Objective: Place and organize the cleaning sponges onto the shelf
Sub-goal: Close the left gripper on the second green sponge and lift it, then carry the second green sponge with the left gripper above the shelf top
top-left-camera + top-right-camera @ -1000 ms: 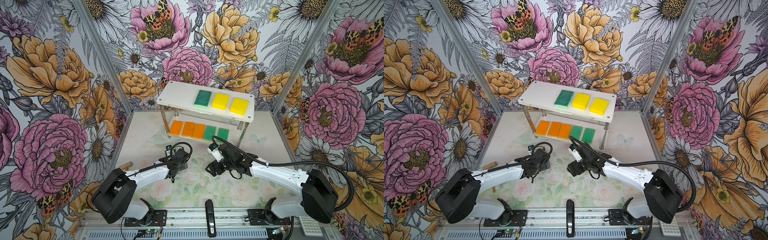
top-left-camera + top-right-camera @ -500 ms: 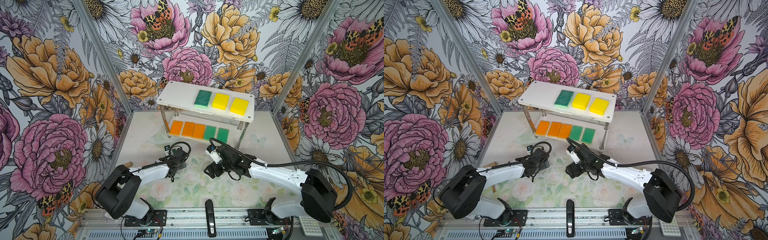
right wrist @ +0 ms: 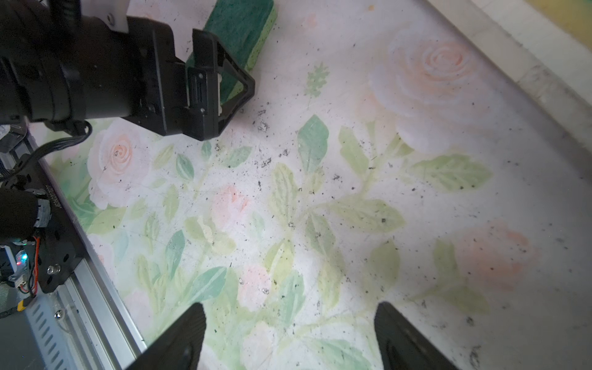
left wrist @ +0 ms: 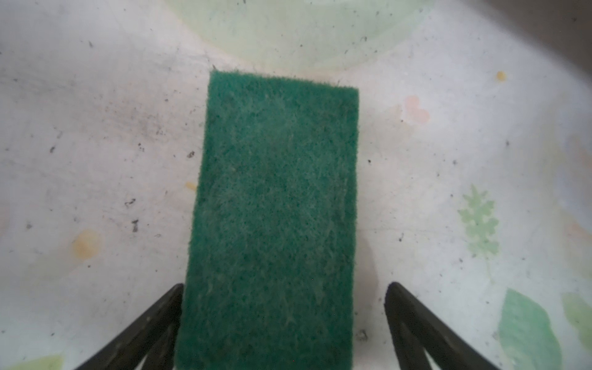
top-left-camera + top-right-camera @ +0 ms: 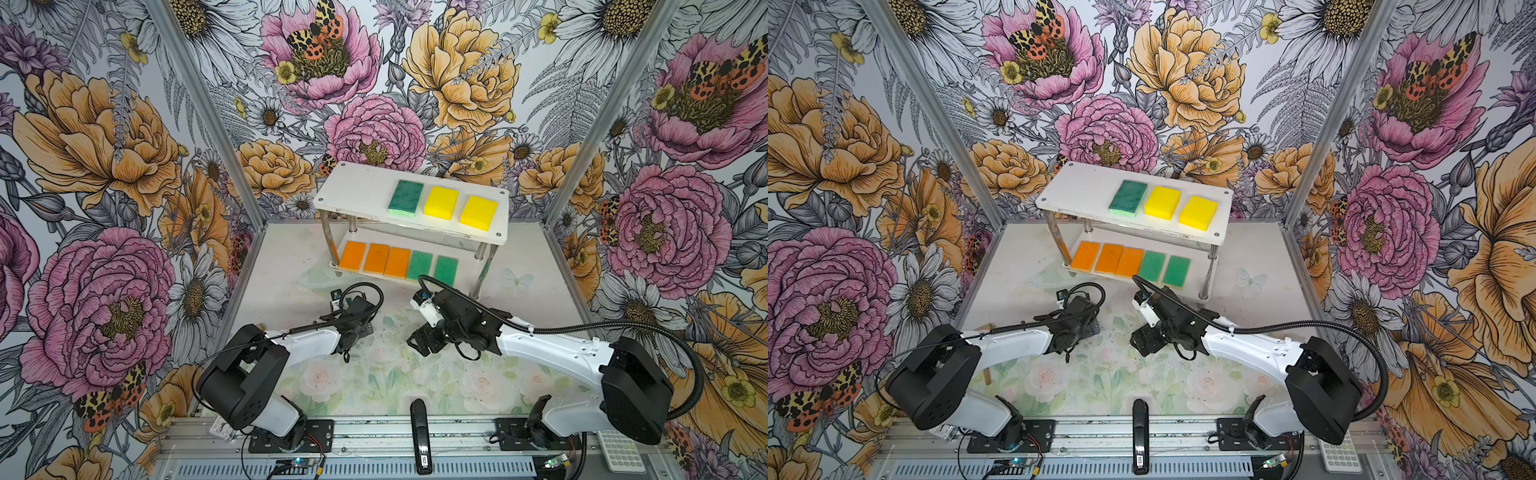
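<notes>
A dark green cleaning sponge (image 4: 275,208) lies flat on the table between the fingers of my left gripper (image 4: 285,285). The jaws are open around it: one finger is at the sponge's edge and the other stands a small gap away. In both top views the left gripper (image 5: 358,322) covers this sponge. My right gripper (image 3: 290,306) hovers open and empty over the mat, just right of the left one (image 5: 419,343). On the shelf (image 5: 357,191) the top board carries a dark green sponge (image 5: 405,197) and two yellow ones (image 5: 441,202). The lower board holds three orange (image 5: 376,258) and two light green (image 5: 432,268).
A wooden handle (image 5: 987,374) pokes out under the left arm. A black bar (image 5: 419,440) sits on the front rail and a keypad (image 5: 621,451) at the front right. The shelf's chrome posts (image 5: 482,270) stand close behind both wrists. Flowered walls close in three sides.
The left arm has shifted slightly while its gripper stays over the sponge. The right gripper has edged a little to the left.
</notes>
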